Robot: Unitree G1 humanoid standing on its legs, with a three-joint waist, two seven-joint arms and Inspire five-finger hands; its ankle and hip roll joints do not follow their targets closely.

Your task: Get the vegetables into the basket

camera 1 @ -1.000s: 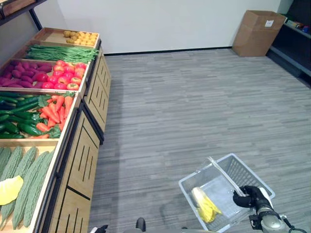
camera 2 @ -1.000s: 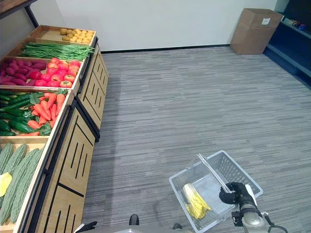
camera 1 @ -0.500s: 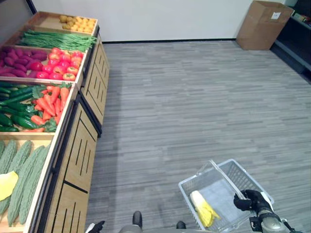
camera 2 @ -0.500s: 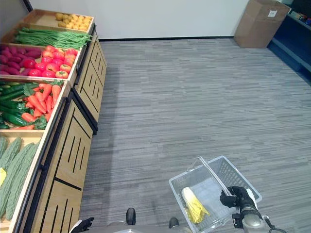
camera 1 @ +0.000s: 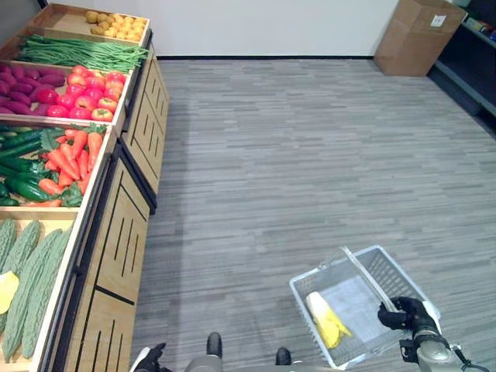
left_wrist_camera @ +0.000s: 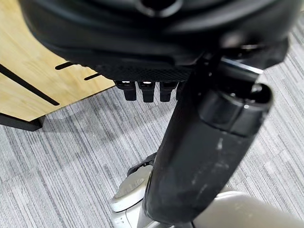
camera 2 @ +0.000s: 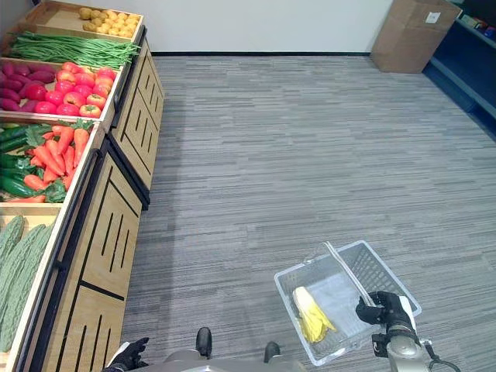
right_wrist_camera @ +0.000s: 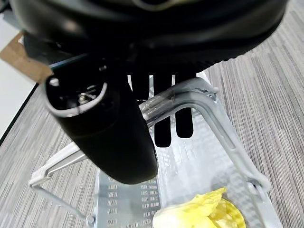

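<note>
A grey mesh basket (camera 1: 319, 272) hangs low at the right over the floor. My right hand (camera 1: 407, 314) is shut on its handle (right_wrist_camera: 190, 92), fingers curled round the bar. One pale yellow leafy vegetable (camera 1: 325, 319) lies inside the basket. The left hand (camera 1: 149, 359) hangs at the lower left beside the wooden stand with fingers (left_wrist_camera: 142, 90) straight and holding nothing. On the stand at the left lie bitter gourds (camera 1: 35, 271), cucumbers (camera 1: 23, 174), carrots (camera 1: 74, 155), tomatoes (camera 1: 89, 89) and green beans (camera 1: 77, 53).
The wooden display stand (camera 1: 128, 232) runs along the left side, with potatoes (camera 1: 112, 23) in its far bin. A cardboard box (camera 1: 422, 35) stands at the far right by a dark shelf (camera 1: 480, 46). Grey carpet floor (camera 1: 294, 155) lies open between them.
The camera has moved, so the stand has slid leftward and upward in the picture. The basket stays in my right hand, a little further to the right. The left hand hangs as before.
</note>
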